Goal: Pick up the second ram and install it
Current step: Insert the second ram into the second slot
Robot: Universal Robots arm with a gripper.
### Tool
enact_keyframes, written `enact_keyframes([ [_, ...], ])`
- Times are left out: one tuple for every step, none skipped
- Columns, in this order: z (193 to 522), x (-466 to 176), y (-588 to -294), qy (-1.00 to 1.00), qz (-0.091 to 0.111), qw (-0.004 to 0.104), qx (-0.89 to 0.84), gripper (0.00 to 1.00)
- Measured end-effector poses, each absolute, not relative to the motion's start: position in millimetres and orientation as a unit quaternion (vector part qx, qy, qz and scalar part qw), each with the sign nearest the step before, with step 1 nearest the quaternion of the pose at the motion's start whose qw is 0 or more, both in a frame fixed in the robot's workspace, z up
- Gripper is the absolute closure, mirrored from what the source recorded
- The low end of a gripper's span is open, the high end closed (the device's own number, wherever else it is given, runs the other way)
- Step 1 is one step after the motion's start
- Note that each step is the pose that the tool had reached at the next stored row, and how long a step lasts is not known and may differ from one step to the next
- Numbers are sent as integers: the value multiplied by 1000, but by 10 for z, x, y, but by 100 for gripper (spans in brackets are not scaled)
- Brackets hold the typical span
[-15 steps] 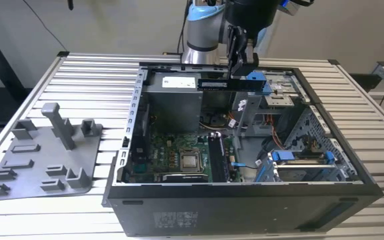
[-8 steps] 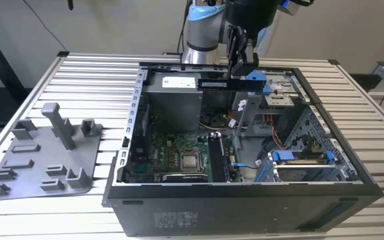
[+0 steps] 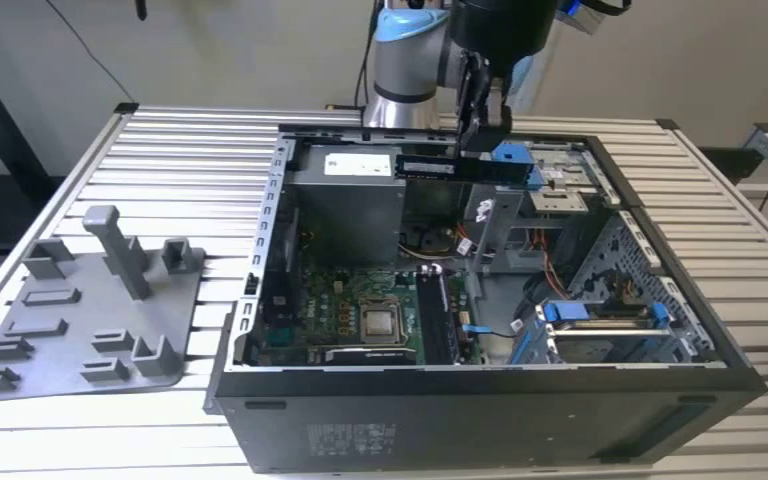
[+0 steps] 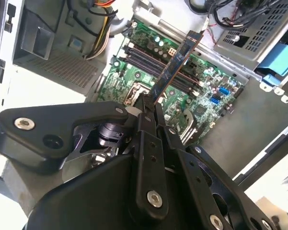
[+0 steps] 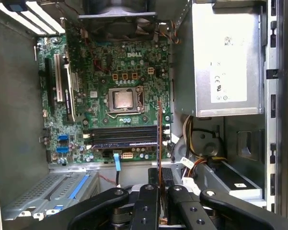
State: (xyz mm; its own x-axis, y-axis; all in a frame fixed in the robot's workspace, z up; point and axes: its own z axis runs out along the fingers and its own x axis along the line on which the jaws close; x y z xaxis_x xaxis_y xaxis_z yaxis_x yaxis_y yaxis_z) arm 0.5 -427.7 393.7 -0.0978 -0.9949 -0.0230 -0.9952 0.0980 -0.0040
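Above the open dark metal computer case point(image 3: 518, 370), black claw point(image 4: 149, 101) was clamped on the long flat dark second ram point(image 4: 176, 64): picked, not yet seated.

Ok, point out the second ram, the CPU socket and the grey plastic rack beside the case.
second ram point(image 4: 175, 64), second wrist view, mid-length of the stick beyond the jaws.
CPU socket point(image 5: 122, 99), first wrist view, centre of the silver square.
grey plastic rack point(image 3: 80, 318), exterior view, bare patch of its base plate.

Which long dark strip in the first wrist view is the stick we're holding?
The second ram: the thin edge-on strip extending from the gripper, crossing the flat motherboard slots.
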Motion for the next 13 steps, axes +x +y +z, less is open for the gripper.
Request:
enact_keyframes([
  [3937,5,-4277,744,6,10,-668,86],
  [3937,5,-4277,748,6,10,-664,86],
  [3937,5,-4277,751,6,10,-660,86],
  [3937,5,-4277,755,6,10,-656,86],
  [3937,5,-4277,758,6,10,-652,86],
  [3937,5,-4277,762,6,10,-648,86],
  [3937,5,-4277,765,6,10,-644,86],
  [3937,5,-4277,768,6,10,-640,86],
  [3937,5,-4277,772,6,10,-636,86],
  [3937,5,-4277,775,6,10,-632,86],
  [3937,5,-4277,778,6,10,-628,86],
  [3937,5,-4277,782,6,10,-624,86],
  [3937,5,-4277,785,6,10,-619,86],
])
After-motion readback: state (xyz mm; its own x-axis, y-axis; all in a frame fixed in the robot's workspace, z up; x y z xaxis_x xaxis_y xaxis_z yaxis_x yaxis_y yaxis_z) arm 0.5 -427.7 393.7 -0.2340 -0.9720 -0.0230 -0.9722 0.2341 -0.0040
